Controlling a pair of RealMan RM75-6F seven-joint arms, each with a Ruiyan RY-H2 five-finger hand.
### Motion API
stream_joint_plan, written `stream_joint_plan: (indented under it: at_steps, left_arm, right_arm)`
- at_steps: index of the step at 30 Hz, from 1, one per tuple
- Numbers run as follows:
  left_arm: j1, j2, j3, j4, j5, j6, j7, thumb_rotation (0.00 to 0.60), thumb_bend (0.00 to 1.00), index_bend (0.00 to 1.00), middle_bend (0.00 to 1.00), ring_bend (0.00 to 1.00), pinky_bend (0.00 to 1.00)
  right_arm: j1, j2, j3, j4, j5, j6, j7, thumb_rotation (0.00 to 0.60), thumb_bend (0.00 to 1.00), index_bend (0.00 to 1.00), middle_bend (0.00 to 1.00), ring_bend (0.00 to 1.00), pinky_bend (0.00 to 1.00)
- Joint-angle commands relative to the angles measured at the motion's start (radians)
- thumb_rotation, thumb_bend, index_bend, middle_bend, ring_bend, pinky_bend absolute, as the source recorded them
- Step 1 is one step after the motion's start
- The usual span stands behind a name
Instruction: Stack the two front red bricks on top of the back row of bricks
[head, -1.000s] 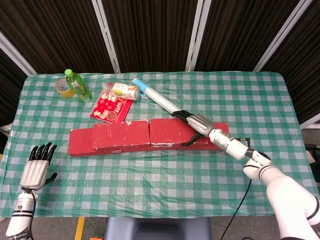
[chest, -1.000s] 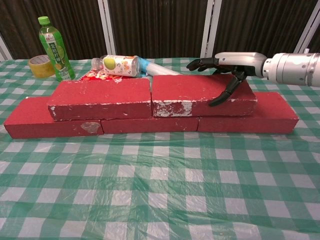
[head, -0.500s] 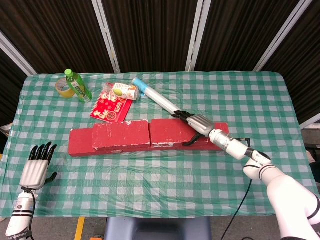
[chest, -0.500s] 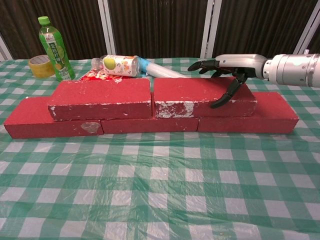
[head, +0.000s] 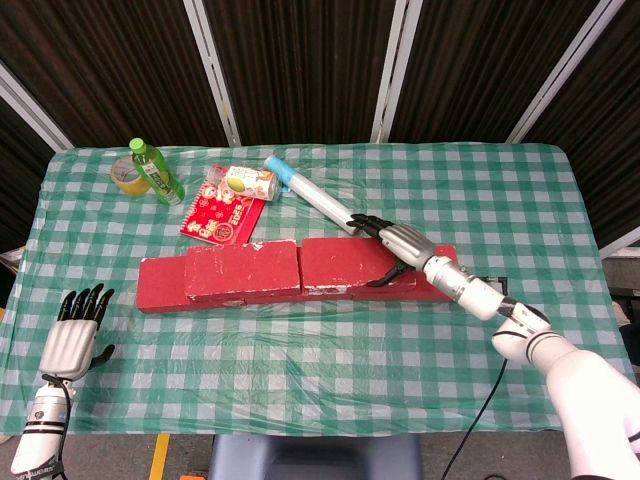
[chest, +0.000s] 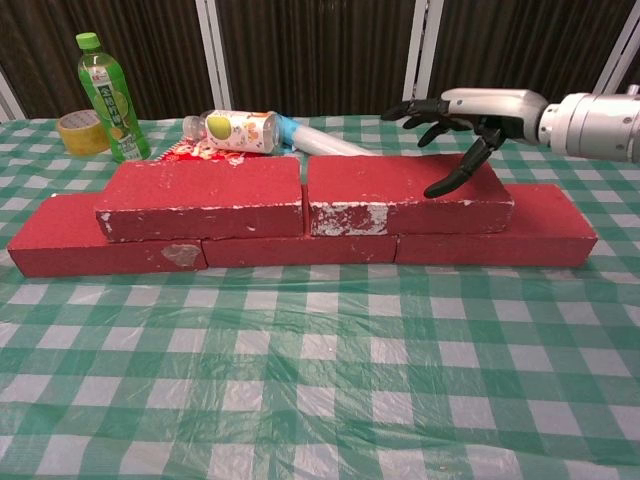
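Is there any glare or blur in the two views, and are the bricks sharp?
Head view: even light, the table cover shows faint plastic sheen, the red bricks are sharp. Chest view: soft glare patches on the cover in front, the bricks crisp, the right hand clear, without motion blur; the dark background lacks detail.

The table (head: 300, 330) is covered in a green-and-white checked cloth; the bricks (chest: 300, 205) are seen in deep red, with white chipped patches along the front edges (most plainly on the upper pair); the bottle (chest: 108, 95) is shown in bright green with a yellow-green label; the tape roll (chest: 82, 132) is coloured pale yellow; the packet (head: 218, 217) is printed red with white and gold circles; the tube (head: 310, 192) is white with a light blue end; the right hand (chest: 468, 118) is finished in silver with black fingers; the left hand (head: 72, 335) is likewise silver-backed and black-fingered.
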Motion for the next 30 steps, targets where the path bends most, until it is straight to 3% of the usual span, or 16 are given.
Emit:
stream_joint_plan:
  at_steps: [1, 4, 10, 12, 30]
  left_arm:
    - [0.003, 0.004, 0.003, -0.007, 0.009, 0.009, -0.003, 0.6, 0.25, 0.0, 0.0, 0.0, 0.04]
    - [0.006, 0.01, 0.008, -0.017, 0.022, 0.019, -0.008, 0.6, 0.25, 0.0, 0.0, 0.0, 0.04]
    - [0.011, 0.019, 0.014, -0.032, 0.036, 0.03, -0.01, 0.6, 0.25, 0.0, 0.0, 0.0, 0.04]
    - [0.011, 0.019, 0.016, -0.035, 0.039, 0.031, -0.008, 0.6, 0.25, 0.0, 0.0, 0.0, 0.04]
    - [0.009, 0.024, 0.016, -0.044, 0.042, 0.025, -0.009, 0.6, 0.26, 0.0, 0.0, 0.0, 0.04]
  right_arm:
    - [-0.038, 0.065, 0.021, -0.051, 0.022, 0.059, -0.028, 0.6, 0.05, 0.0, 0.01, 0.0, 0.22]
    - [-0.089, 0.139, 0.016, -0.094, 0.029, 0.109, -0.112, 0.6, 0.05, 0.02, 0.01, 0.0, 0.16]
    - [-0.179, 0.247, -0.009, -0.175, 0.048, 0.134, -0.279, 0.6, 0.05, 0.33, 0.01, 0.0, 0.06]
    - [-0.194, 0.263, -0.019, -0.186, 0.05, 0.119, -0.298, 0.6, 0.05, 0.38, 0.01, 0.0, 0.04]
    - [-0.199, 0.204, -0.034, -0.151, 0.039, -0.011, -0.331, 0.6, 0.05, 0.44, 0.01, 0.0, 0.0]
